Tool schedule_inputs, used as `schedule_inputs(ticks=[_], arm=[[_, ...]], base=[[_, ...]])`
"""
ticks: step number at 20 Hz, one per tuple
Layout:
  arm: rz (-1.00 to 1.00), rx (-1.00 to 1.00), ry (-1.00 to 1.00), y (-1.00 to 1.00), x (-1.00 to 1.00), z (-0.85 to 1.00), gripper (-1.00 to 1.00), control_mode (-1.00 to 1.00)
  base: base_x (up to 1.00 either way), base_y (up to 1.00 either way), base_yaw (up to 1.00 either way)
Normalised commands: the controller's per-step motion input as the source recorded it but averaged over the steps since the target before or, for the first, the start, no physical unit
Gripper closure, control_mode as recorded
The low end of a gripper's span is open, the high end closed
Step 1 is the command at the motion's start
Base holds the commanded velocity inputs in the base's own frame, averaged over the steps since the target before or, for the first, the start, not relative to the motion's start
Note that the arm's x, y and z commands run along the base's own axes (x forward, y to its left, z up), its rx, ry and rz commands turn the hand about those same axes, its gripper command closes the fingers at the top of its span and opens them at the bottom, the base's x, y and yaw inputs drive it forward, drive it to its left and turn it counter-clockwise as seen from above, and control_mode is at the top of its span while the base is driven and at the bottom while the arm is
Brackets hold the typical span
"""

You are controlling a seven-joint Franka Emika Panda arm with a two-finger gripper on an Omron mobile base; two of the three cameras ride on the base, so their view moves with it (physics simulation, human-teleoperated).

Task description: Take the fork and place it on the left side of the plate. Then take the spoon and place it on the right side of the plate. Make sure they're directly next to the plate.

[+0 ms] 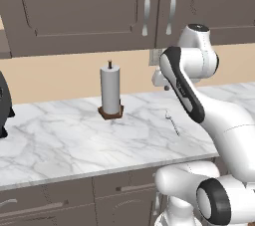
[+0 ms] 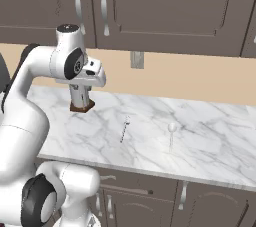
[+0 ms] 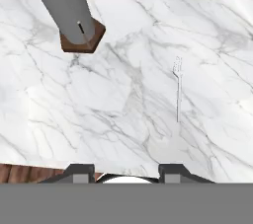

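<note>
Marble tabletop [image 3: 113, 114]; paper-towel holder [image 3: 74, 13] at 11 o'clock in hand view. Fork [image 3: 177, 90] lies flat at 1 o'clock from fingers [image 3: 81, 172], long axis 12-to-6, prongs far. Fingers spread open, empty, well above. Spoon [image 2: 171, 133] well right of fork.

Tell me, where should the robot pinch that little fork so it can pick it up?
Best guess: the middle of the slim handle, coming straight down from above. The fork lies flat on the marble counter, so no side gives room to slip under it. The gripper, hanging open above the counter, should set its fingers across the thin handle, one on each long side, away from the pronged end.
</note>
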Motion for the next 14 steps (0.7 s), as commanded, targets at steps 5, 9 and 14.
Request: schedule_inputs(ticks=[5, 9, 14], arm=[[0.00, -0.01, 0.06, -0.03, -0.09, -0.27, -1.00, -1.00], [0.00, 0.00, 0.19, -0.48, -0.04, -1.00, -1.00, -1.00], [-0.04, 0.00, 0.26, -0.59, 0.10, -1.00, -1.00, -1.00]], base=[[0.00, 0.00, 0.00], [0.00, 0.00, 0.00], [0.00, 0.00, 0.00]])
